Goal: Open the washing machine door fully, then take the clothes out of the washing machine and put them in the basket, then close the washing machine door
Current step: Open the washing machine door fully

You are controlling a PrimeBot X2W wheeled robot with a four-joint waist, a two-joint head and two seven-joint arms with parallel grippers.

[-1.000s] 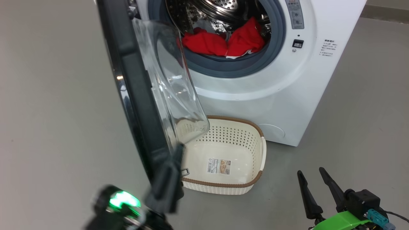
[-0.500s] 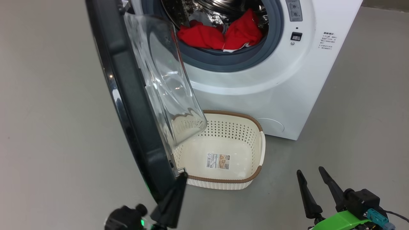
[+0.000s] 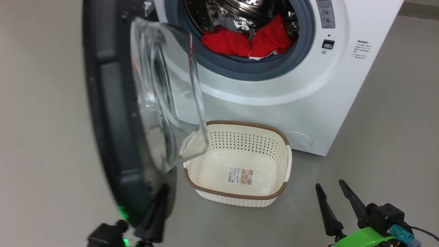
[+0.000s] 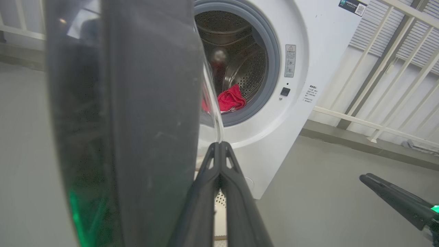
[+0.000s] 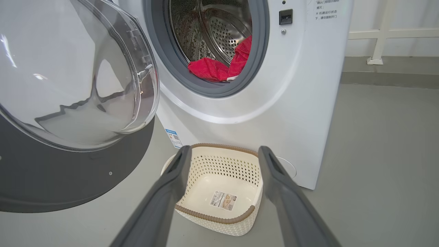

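Note:
The washing machine door point(image 3: 109, 120) stands open at the left, its glass bowl point(image 3: 164, 96) bulging over the basket's left end. My left gripper point(image 3: 161, 193) is shut, empty, and lies against the inner side of the door's lower rim point(image 4: 137, 120); its fingertips point(image 4: 219, 144) meet. Red clothes point(image 3: 250, 43) lie at the drum's front lip in the washing machine point(image 3: 274, 96). The cream basket point(image 3: 236, 196) sits empty on the floor before it. My right gripper point(image 3: 329, 183) hangs open, right of the basket. Between its spread fingers I see the basket point(image 5: 219, 216) and the clothes point(image 5: 219, 67).
Grey floor point(image 3: 377, 137) surrounds the machine, with free room to its right and in front of the basket. A white railing point(image 4: 377, 123) runs along the wall behind the washer. The open door blocks the left side of the basket.
The door has swung further open toward the left, and my left gripper has gone left with it at the lower rim. The head camera shifted a little. My right gripper has stayed put.

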